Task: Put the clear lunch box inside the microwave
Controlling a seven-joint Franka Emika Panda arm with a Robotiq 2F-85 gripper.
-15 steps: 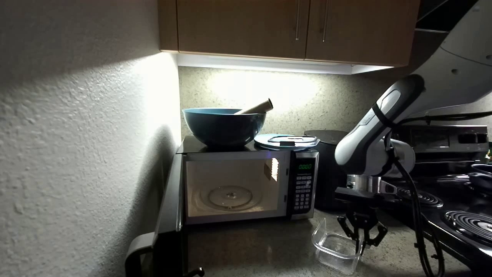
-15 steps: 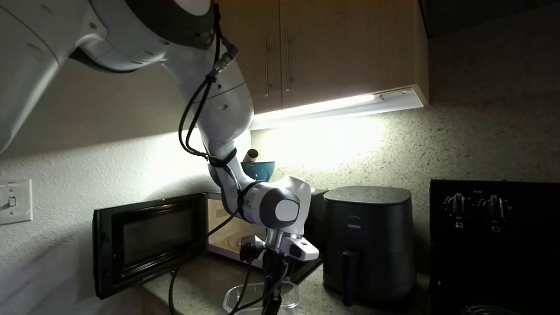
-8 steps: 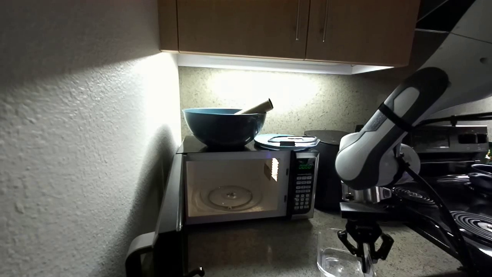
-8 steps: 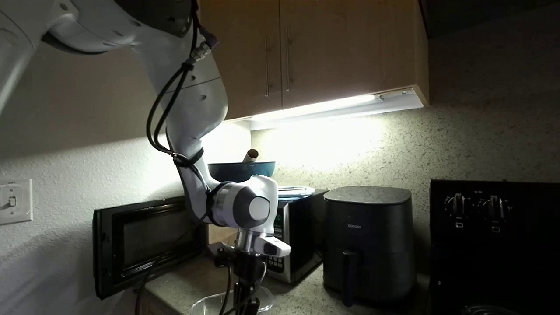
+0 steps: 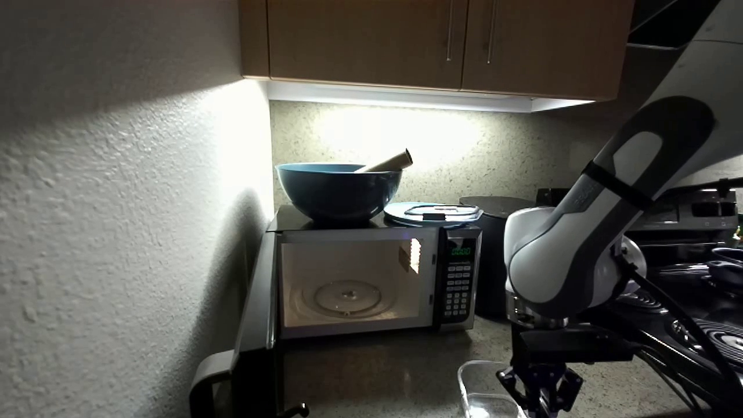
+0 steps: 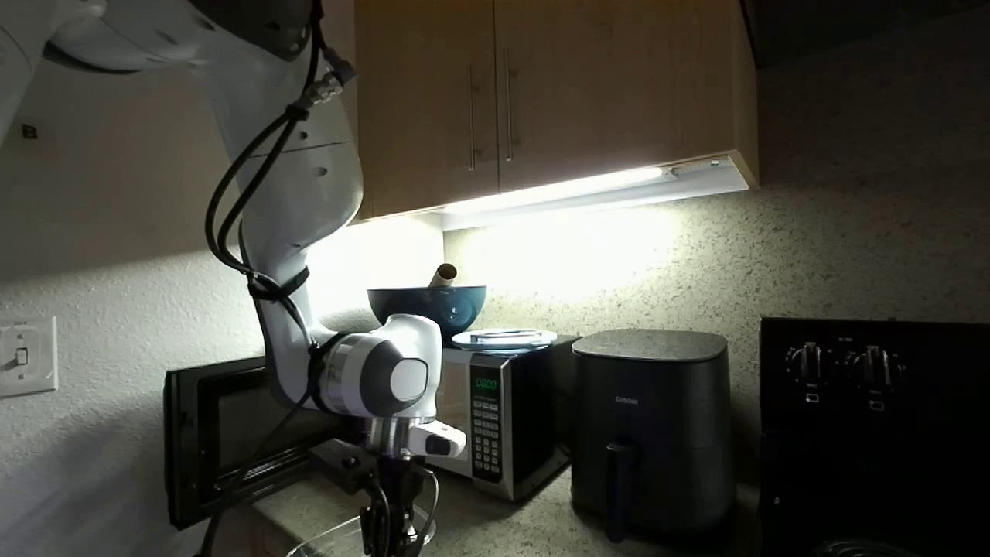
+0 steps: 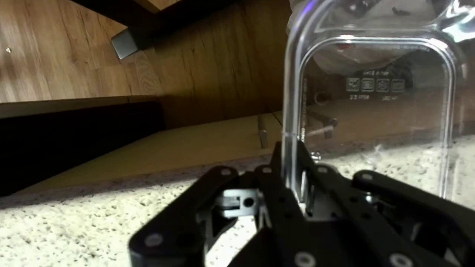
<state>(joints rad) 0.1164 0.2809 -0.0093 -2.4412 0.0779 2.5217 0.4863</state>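
Standing wide open at the lower left of an exterior view, the door (image 5: 258,296) shows us its edge and a curved grey handle (image 5: 203,371). On to the centre, and here's the microwave (image 5: 371,264), bright inside, a round turntable (image 5: 348,297) on its floor, green zeros glowing on the panel (image 5: 458,284) at its right. Up on top sits a blue bowl (image 5: 339,197) with a brown tube (image 5: 386,164) poking out, and just right of that a blue plate (image 5: 399,216) carrying a lid-like piece (image 5: 444,210). Now the bottom edge, right of centre: there's the clear lunch box (image 5: 484,389), outside the microwave, seen against the worktop (image 5: 371,371), its lower part cut off by the frame! A black appliance (image 5: 492,264) stands behind. And the pincer (image 7: 290,157) has the box: the wrist view shows two fingers (image 7: 275,168) pinching one side wall, the worktop's edge showing through the clear base. Does the box touch the worktop? I cannot tell. The white arm (image 5: 580,244) slopes down from the upper right, and at the far right edge we have the stove (image 5: 691,290).
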